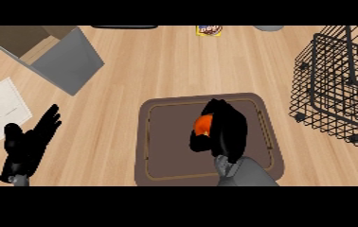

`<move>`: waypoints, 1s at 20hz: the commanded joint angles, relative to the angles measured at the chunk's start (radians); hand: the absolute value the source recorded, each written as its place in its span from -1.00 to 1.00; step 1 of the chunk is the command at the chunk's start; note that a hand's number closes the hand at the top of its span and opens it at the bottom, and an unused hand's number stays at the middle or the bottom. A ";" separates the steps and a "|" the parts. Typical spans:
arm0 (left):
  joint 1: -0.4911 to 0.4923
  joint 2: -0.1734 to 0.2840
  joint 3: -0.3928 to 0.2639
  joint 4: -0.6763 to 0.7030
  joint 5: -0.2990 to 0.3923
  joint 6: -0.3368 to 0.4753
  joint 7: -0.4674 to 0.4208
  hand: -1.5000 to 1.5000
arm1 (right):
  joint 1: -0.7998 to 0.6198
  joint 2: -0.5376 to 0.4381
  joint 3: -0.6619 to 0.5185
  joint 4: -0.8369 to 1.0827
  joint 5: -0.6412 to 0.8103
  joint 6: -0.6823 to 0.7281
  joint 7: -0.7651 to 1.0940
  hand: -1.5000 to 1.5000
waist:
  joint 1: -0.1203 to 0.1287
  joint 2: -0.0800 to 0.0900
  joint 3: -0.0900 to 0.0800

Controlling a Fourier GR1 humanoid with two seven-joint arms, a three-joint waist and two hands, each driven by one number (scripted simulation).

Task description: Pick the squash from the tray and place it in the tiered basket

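The right hand [225, 129] is over the middle of the brown tray [157, 145], with its fingers curled round the orange squash [203, 125]. Only a small orange patch shows at the hand's left side; the rest of the squash is hidden under the fingers. Whether the squash rests on the tray or is already lifted clear of it cannot be told from this view. The left hand [28, 143] rests with fingers spread and straight at the lower left edge of the counter [161, 65], well apart from the tray.

The tiered basket [328, 79], made of black wire, stands at the right edge of the counter, near the tray's right side.

Hazards judged from this position:

1. Partial enclosure. The squash protrudes toward the hand's left side. If the fingers cover only part of it, it may slide out during the lift or the sideways transfer.
2. Tray disturbance. If the fingertips bear on the tray surface or catch its raised rim, the tray may shift with the lift.
3. Basket collision. The basket's wire wall lies between the tray and the basket interior. A transfer made too low would likely strike the wires or the rim and could push the basket.
4. Release position. The basket is cut off by the view's right edge, so its tiers are not fully visible. An early release could leave the squash on the counter beside the basket.
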 commanded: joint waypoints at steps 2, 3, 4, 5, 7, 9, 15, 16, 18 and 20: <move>0.033 0.011 0.017 -0.038 0.015 -0.004 0.022 0.00 | -0.143 0.034 0.007 -0.091 0.261 0.204 0.278 1.00 | -0.019 -0.009 0.004; 0.017 0.002 0.009 -0.017 -0.003 0.009 0.006 0.00 | -0.188 0.054 0.011 -0.127 0.281 0.239 0.305 1.00 | -0.023 -0.006 0.004; 0.024 0.003 0.014 0.020 0.007 -0.011 -0.011 0.00 | -0.196 0.054 0.039 -0.160 0.307 0.278 0.341 1.00 | -0.027 -0.007 0.002; 0.010 -0.006 0.012 0.007 -0.003 0.011 -0.010 0.00 | -0.185 0.054 0.028 -0.197 0.334 0.282 0.350 1.00 | -0.031 -0.004 0.004; 0.004 0.011 0.019 -0.030 0.009 0.002 0.035 0.00 | -0.246 0.055 0.009 -0.200 0.365 0.312 0.366 1.00 | -0.015 -0.001 0.006; -0.012 0.003 0.012 -0.024 0.013 -0.003 0.049 0.00 | -0.276 0.055 -0.027 -0.277 0.355 0.417 0.358 1.00 | -0.023 0.000 0.005; 0.011 -0.012 0.026 0.034 -0.014 0.010 -0.044 0.00 | -0.354 0.052 -0.279 -0.374 0.322 0.496 0.216 1.00 | -0.023 0.006 0.006; 0.013 -0.012 0.013 -0.034 0.008 -0.005 0.037 0.00 | -0.308 0.046 -0.276 -0.390 0.333 0.481 0.197 1.00 | -0.018 0.005 0.007; -0.022 -0.001 0.022 -0.019 0.008 -0.011 0.040 0.00 | -0.404 0.047 -0.382 -0.300 0.327 0.440 0.136 1.00 | -0.012 0.010 0.007; 0.015 -0.030 0.003 -0.047 -0.027 0.020 0.012 0.00 | -0.328 -0.017 -0.430 -0.338 0.290 0.429 0.037 1.00 | -0.013 0.009 0.007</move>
